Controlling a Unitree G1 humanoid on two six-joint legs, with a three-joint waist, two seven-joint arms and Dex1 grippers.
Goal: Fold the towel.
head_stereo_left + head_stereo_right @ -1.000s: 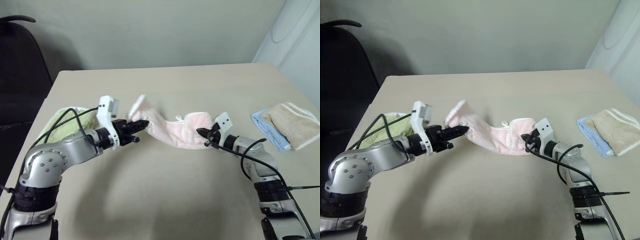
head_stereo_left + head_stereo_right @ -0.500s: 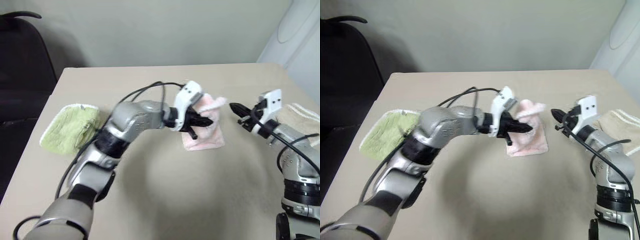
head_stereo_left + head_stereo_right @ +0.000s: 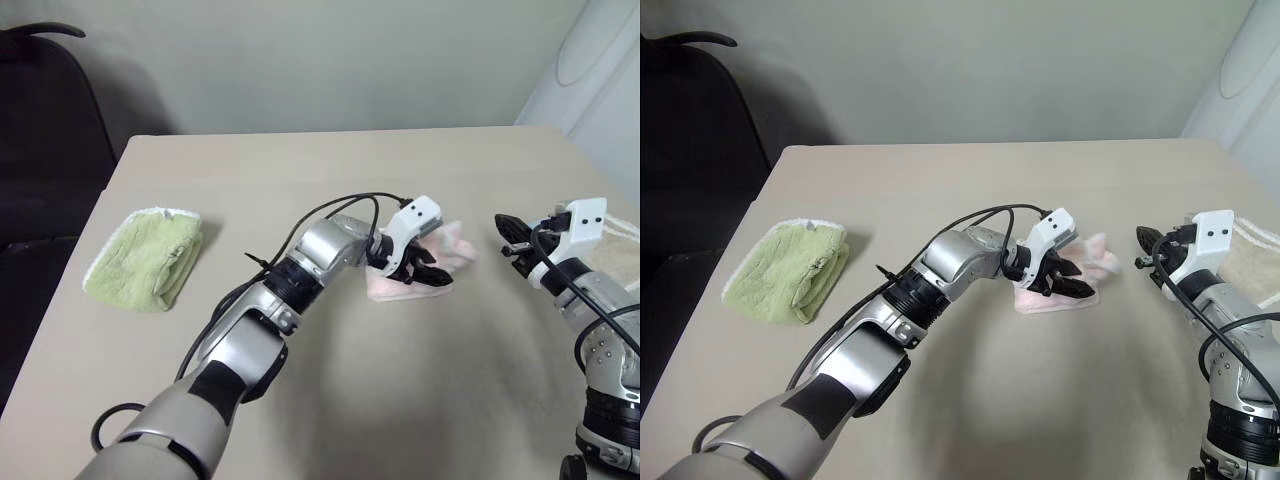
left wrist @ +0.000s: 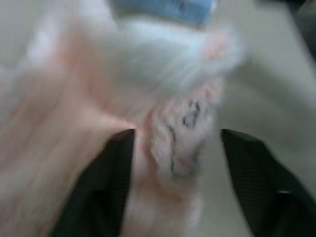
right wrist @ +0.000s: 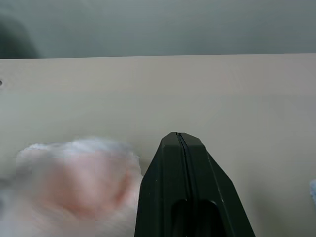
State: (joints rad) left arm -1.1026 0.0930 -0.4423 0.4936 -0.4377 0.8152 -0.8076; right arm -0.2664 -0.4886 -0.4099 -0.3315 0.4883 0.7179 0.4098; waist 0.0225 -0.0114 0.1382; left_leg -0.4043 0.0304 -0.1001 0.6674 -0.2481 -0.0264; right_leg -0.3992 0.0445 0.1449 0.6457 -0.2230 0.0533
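No readable writing anywhere I look.

Between my left fingers (image 4: 98, 192) a strip of the pink towel (image 4: 74, 118) carries a small dark stitched mark (image 4: 190, 114), but it is too blurred for me to make out any letters. The white housings at my wrists show no label that I can read.
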